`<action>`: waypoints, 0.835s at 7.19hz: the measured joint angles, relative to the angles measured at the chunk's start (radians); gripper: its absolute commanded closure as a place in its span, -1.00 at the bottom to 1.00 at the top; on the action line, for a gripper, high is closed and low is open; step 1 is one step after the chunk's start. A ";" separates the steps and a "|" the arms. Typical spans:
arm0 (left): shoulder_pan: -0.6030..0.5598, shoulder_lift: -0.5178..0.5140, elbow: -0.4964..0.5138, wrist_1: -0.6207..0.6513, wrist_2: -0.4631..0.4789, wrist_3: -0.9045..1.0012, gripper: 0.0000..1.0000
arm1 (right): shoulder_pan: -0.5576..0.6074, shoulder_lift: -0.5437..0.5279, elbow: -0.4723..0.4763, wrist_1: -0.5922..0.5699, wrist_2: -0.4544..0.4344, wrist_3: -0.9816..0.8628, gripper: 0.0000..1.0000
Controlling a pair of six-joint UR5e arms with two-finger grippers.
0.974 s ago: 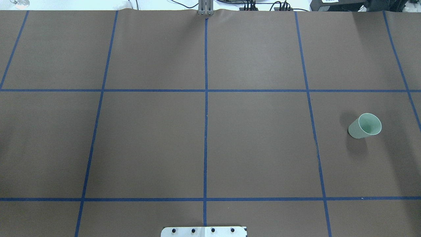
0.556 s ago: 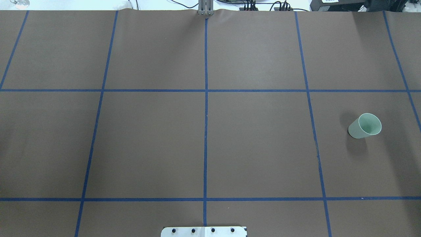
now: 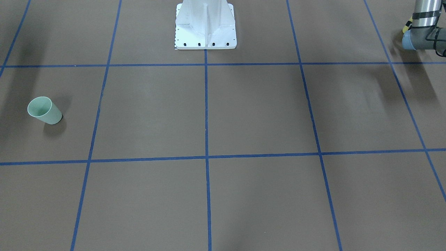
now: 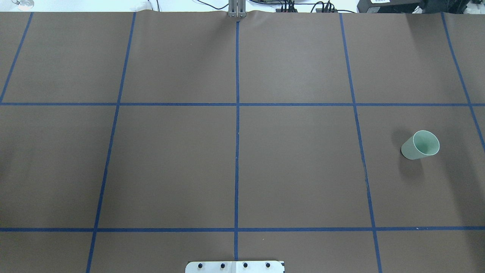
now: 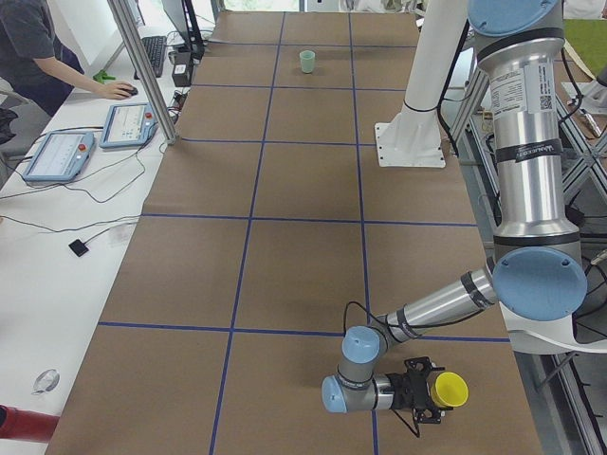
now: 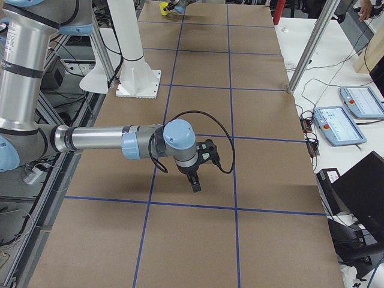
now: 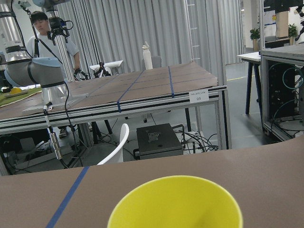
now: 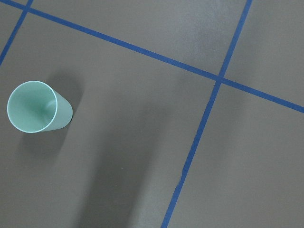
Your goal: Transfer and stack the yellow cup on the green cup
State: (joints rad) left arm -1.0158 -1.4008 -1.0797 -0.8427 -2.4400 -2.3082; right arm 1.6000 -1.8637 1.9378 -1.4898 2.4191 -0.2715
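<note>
The green cup (image 4: 420, 145) stands upright on the brown table at my right side, also in the front view (image 3: 44, 110), the left exterior view (image 5: 307, 61) and the right wrist view (image 8: 38, 107). The yellow cup (image 5: 450, 390) is at the table's left end, right at the tip of my left gripper (image 5: 424, 399). Its rim fills the bottom of the left wrist view (image 7: 178, 204). I cannot tell whether the left gripper is shut on it. My right gripper (image 6: 195, 183) points down above the table, apart from the green cup. It is open.
The white robot base (image 3: 205, 24) stands at the table's middle near edge. Blue tape lines (image 4: 237, 151) divide the brown table cover. My left arm's wrist (image 3: 423, 35) shows at the front view's top right. A side table holds tablets (image 5: 133, 123), with a person beside it.
</note>
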 measured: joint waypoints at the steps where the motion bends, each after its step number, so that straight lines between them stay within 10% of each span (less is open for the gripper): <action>1: 0.002 -0.001 0.000 -0.004 -0.002 -0.008 -0.92 | 0.000 0.000 -0.002 -0.001 0.000 0.000 -1.00; 4: 0.008 -0.003 0.000 -0.026 -0.005 -0.044 -0.78 | 0.000 0.000 -0.006 -0.001 0.000 0.000 -1.00; 6: 0.018 -0.006 0.000 -0.030 -0.004 -0.065 -0.27 | 0.000 0.000 -0.007 -0.001 0.001 0.000 -1.00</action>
State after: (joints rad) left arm -0.9980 -1.4066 -1.0799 -0.8724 -2.4438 -2.3733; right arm 1.6000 -1.8638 1.9304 -1.4910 2.4205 -0.2715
